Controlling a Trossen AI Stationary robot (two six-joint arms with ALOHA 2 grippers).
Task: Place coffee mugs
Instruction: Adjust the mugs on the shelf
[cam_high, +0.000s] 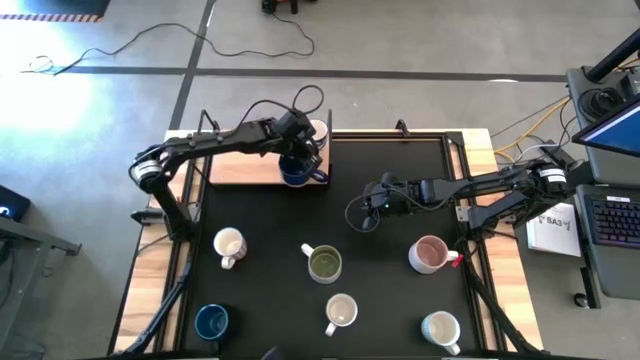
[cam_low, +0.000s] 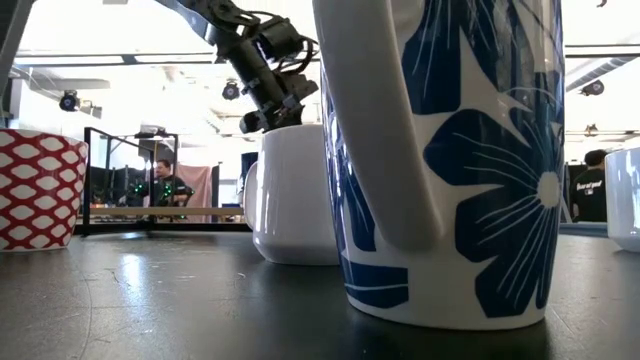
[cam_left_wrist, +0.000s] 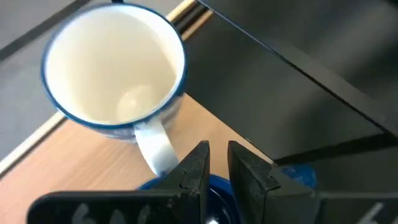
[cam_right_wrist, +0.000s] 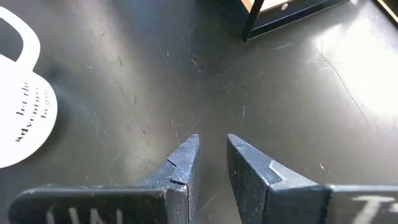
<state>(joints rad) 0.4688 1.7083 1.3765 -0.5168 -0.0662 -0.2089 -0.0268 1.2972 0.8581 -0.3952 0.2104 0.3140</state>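
Blue-flowered mug (cam_low: 450, 150) on black tabletop (cam_low: 150, 300) — left jaws slightly parted, empty above dark blue mug (cam_high: 291, 178), right jaws slightly parted, empty.

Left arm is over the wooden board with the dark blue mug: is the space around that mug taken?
Partly. The left gripper is empty above the dark blue mug on the wooden board, and a white blue-rimmed mug already stands close beside it. The rest of the board looks bare.

We see two mugs (cam_high: 302, 160) on a wooden board (cam_high: 240, 168) at the worktop's (cam_high: 390, 260) upper left; six mugs (cam_high: 325, 263) spread across the lower half.
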